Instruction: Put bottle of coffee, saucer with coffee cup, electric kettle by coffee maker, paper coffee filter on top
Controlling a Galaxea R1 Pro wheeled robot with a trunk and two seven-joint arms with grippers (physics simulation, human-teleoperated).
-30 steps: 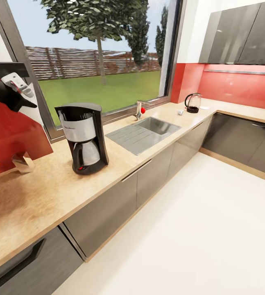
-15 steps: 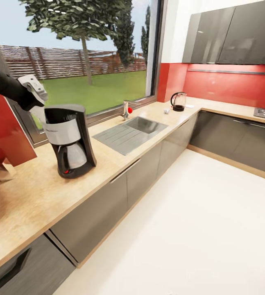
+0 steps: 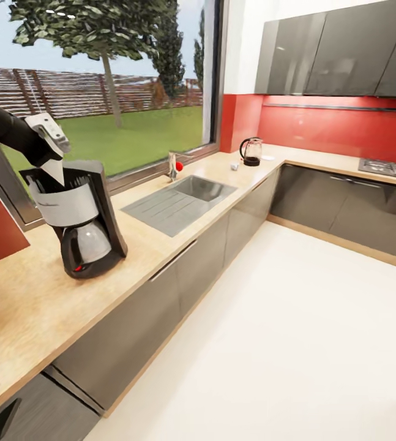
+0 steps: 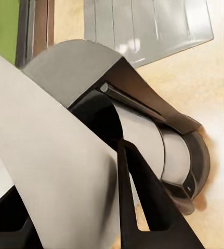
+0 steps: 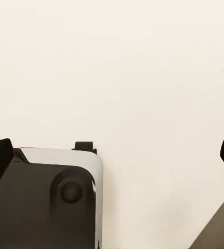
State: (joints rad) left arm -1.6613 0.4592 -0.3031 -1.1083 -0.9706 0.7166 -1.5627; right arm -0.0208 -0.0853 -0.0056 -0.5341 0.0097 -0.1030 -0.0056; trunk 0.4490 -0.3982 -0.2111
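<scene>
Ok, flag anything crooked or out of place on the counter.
The coffee maker stands upright, with the left hand holding the paper coffee filter at its top. The electric kettle stands far off in the corner.

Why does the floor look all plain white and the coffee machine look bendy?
In the right wrist view the floor renders flat, without shadows or texture; in the head view the wide lens tilts the coffee maker near the picture's edge.

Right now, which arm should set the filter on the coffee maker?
Left. The left gripper already holds the paper coffee filter right above the coffee maker, whose top looks open. The right gripper faces only pale floor, fingers spread, holding nothing.
</scene>
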